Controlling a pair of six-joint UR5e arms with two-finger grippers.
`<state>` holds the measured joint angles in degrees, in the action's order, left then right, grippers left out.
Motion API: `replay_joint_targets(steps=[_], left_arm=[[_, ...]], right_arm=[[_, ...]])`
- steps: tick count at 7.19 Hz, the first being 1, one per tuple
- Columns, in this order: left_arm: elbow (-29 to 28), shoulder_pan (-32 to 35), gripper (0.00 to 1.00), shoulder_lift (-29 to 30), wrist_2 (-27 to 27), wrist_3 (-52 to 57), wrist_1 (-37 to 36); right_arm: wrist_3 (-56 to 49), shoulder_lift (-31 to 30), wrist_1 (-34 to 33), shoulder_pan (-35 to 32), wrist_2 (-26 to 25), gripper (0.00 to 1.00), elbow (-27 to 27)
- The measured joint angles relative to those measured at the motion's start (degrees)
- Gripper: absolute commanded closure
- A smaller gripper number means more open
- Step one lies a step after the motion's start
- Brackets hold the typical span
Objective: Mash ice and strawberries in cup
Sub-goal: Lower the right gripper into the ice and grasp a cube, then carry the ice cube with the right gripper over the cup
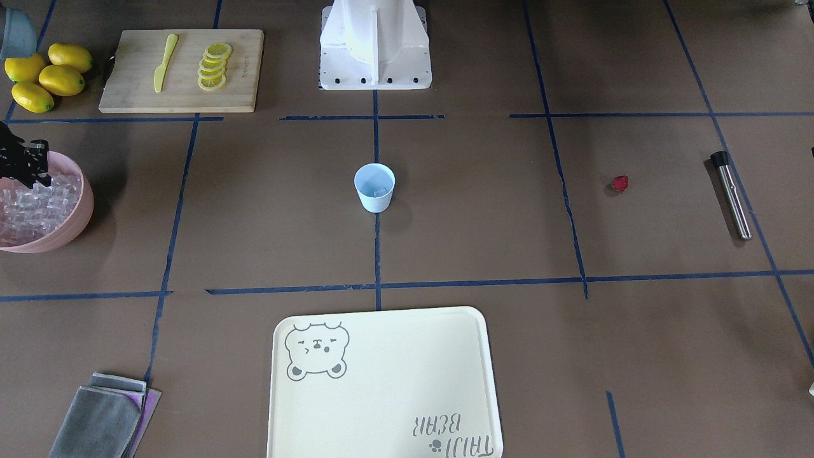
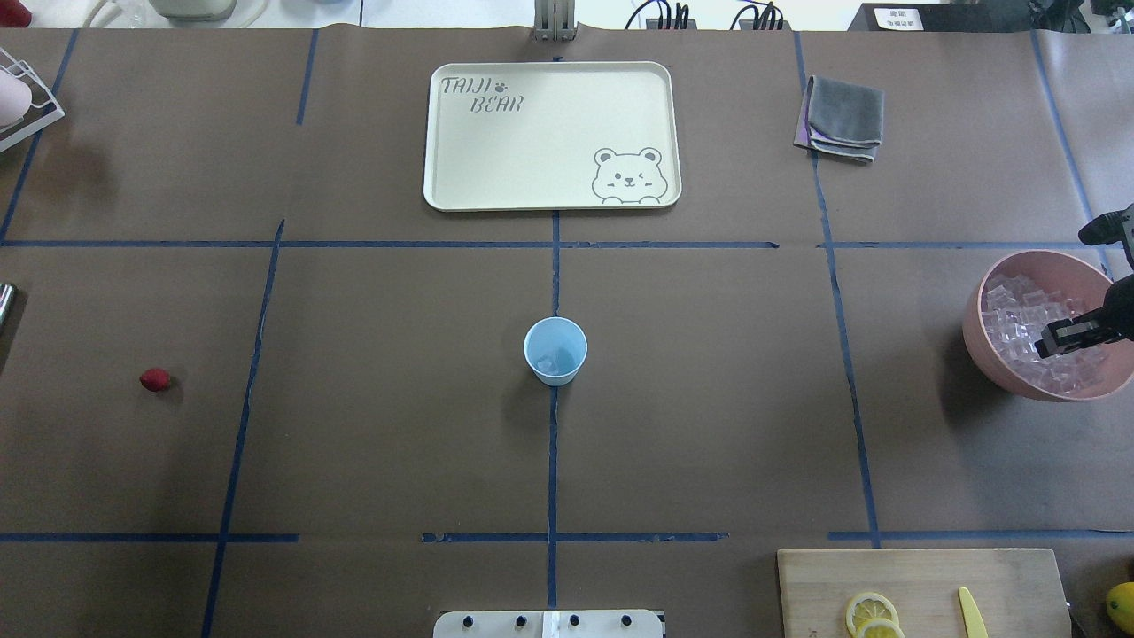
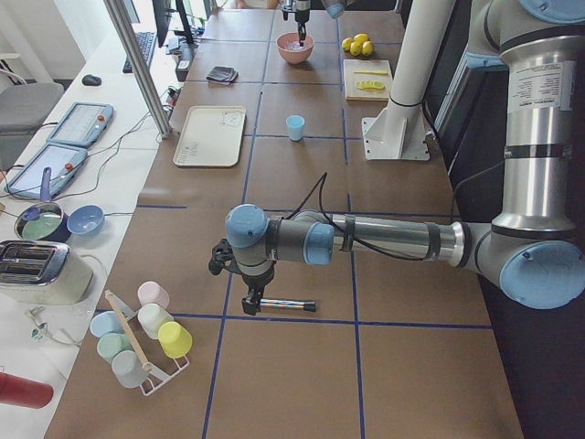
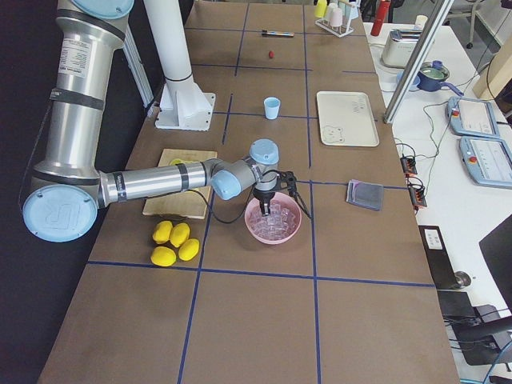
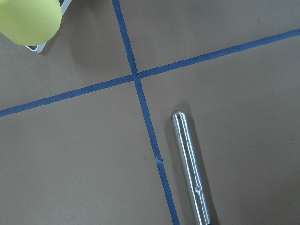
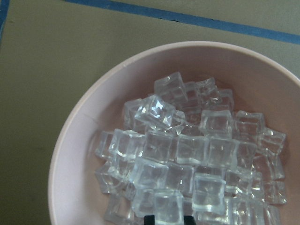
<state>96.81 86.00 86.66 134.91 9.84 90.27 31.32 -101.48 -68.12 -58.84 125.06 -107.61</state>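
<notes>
Hovering at far left over one steel muddler point(image 5: 190, 173), my left gripper point(image 3: 250, 294) hides its jaws, so I cannot tell whether they are open or closed. One strawberry point(image 2: 154, 379) lies near; one cup point(image 2: 555, 351) stands centre. Far right, my right gripper point(image 2: 1067, 337) sits among many ice point(image 6: 187, 150) cubes in one pink bowl point(image 2: 979, 346), grip unclear — better to pinch one cube squarely, lift straight.

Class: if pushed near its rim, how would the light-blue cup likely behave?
The cup stands on a narrow base, so it may tip. It holds only a little ice, so it is probably light and slides easily.
</notes>
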Motion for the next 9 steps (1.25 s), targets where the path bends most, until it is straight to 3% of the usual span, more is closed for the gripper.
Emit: replay_joint_targets(steps=[5, 7, 9], left_arm=[[-0.21, -0.11, 0.0, 0.0, 0.0, 0.0, 0.0], [-0.2, -0.13, 0.0, 0.0, 0.0, 0.0, 0.0], [-0.06, -0.13, 0.0, 0.0, 0.0, 0.0, 0.02]], right_arm=[[0.72, 1.2, -1.78, -3.96, 2.89, 0.98, -5.65], [5.63, 11.38, -11.08, -2.66, 3.07, 0.98, -7.13], [14.84, 26.7, -23.08, 4.45, -0.21, 0.98, -6.49]])
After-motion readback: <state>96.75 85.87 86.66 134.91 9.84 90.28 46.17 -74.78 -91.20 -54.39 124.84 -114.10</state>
